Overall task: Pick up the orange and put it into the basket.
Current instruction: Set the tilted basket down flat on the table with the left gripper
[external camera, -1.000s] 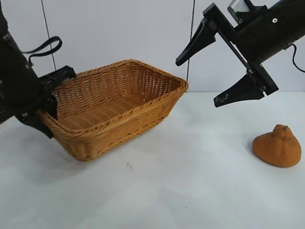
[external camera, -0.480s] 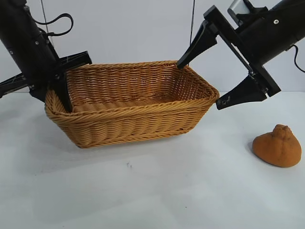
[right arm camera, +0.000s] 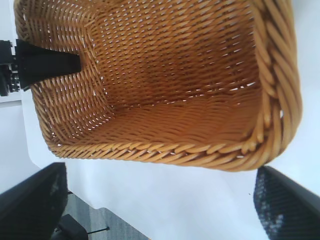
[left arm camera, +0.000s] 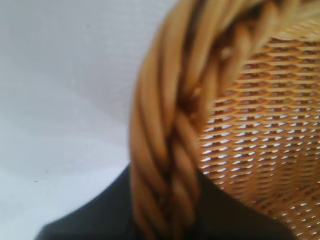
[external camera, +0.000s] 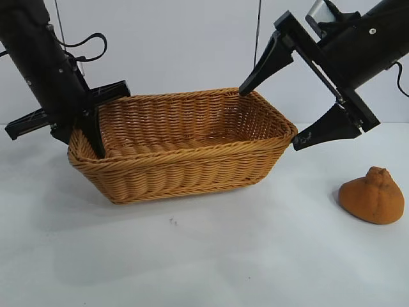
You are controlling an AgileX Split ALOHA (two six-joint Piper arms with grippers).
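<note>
One wicker basket (external camera: 185,144), one orange (external camera: 372,196) at its four o'clock, two grippers: left gripper (external camera: 89,125), right gripper (external camera: 281,96). One table (external camera: 204,256).

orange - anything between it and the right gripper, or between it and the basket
Nothing visible does. The orange sits alone on the table, below the open right gripper at the basket's right end. The left gripper holds the far rim.

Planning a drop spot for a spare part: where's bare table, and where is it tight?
Free: the table strip in front of the basket, and the patch between the basket and the orange. The basket holds nothing. Crowded: the basket's left rim, clamped by the left gripper, and its right end, where the open right gripper straddles the corner.
</note>
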